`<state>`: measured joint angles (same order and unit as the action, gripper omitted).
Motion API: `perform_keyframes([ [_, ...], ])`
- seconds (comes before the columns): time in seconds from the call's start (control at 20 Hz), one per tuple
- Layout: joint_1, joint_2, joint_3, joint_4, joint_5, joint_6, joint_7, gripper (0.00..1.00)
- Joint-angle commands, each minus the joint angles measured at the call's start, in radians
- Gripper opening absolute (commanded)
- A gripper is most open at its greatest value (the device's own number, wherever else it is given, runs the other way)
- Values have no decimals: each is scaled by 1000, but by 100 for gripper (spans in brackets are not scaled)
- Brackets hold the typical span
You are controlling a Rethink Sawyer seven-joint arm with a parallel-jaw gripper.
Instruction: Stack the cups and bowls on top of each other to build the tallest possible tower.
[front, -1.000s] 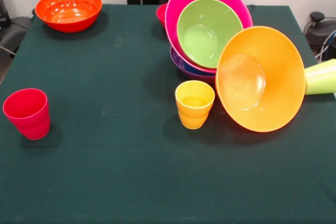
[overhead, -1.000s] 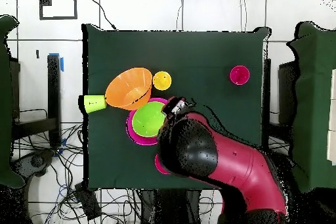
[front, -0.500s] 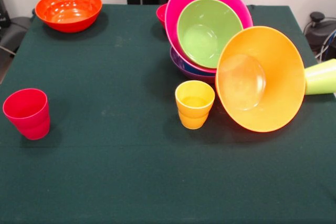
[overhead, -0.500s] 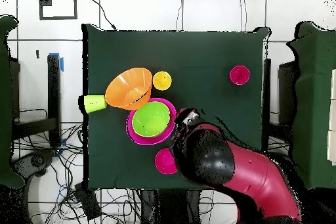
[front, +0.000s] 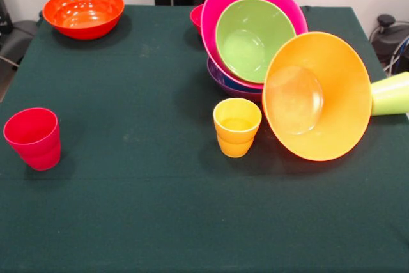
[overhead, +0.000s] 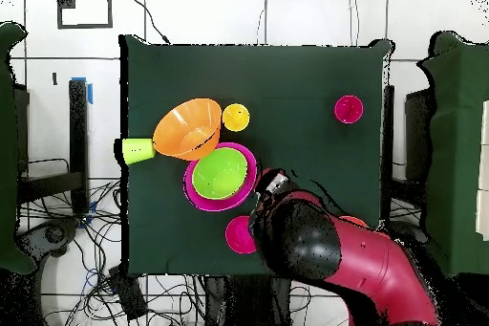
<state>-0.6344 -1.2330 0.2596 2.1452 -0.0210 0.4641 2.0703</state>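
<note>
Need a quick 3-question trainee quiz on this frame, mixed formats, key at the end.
1. True or false: the lime green bowl sits inside the pink bowl.
2. How does the lime green cup stand? A) upright B) on its side C) upside down
3. Fill in: the light orange bowl is tipped up, and the cup standing just beside its rim is ____.

Key:
1. True. Both are tilted, resting on the purple bowl.
2. B. It lies at the table edge, behind the light orange bowl.
3. Yellow: the yellow cup.

pink bowl (front: 225, 4), lime green bowl (front: 254, 39), orange bowl (front: 317, 97), yellow cup (front: 236, 126), red cup (front: 33, 138), dark green tablecloth (front: 128, 209).
</note>
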Motion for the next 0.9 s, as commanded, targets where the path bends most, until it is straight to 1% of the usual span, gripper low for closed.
perform_keyframes([
  [0.05, -8, -16, 81, 166, -97, -59, -116, 100],
  [0.2, -36, 36, 101, 195, -129, -152, -87, 100],
  [0.3, -54, 70, 114, 201, -148, -192, -78, 100],
  [0.45, -79, 153, 131, 184, -190, -256, -66, 100],
  [0.5, -82, 170, 134, 179, -201, -268, -60, 100],
  [0.65, -78, 251, 126, 148, -248, -326, -38, 100],
  [0.8, -64, 309, 115, 124, -282, -372, -13, 100],
  [0.9, -52, 334, 105, 113, -298, -394, 3, 100],
])
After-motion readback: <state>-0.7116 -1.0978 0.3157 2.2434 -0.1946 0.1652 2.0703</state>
